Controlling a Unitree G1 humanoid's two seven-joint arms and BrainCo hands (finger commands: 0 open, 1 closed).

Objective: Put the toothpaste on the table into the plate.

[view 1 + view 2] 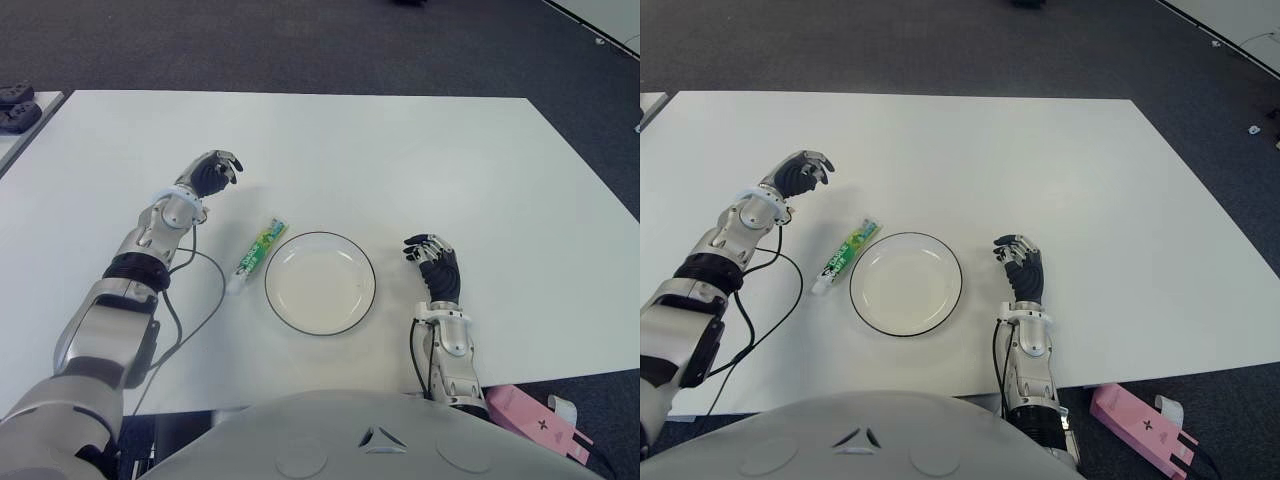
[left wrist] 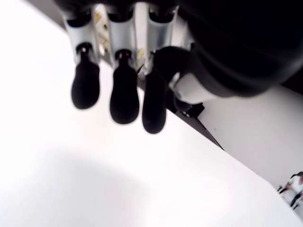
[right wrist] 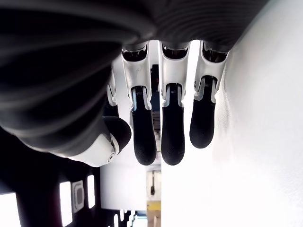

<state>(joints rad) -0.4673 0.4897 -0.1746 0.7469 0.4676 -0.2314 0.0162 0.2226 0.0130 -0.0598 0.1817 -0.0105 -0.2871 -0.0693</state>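
Observation:
A green and white toothpaste tube lies on the white table, just left of a round white plate with a dark rim; the tube's upper end is close to the rim. The plate holds nothing. My left hand is over the table beyond and to the left of the tube, apart from it, fingers relaxed and holding nothing. My right hand shows to the right of the plate, fingers loosely bent, holding nothing.
A black cable loops over the table beside my left forearm, near the tube's cap end. A pink box lies on the floor at the lower right. Dark carpet surrounds the table.

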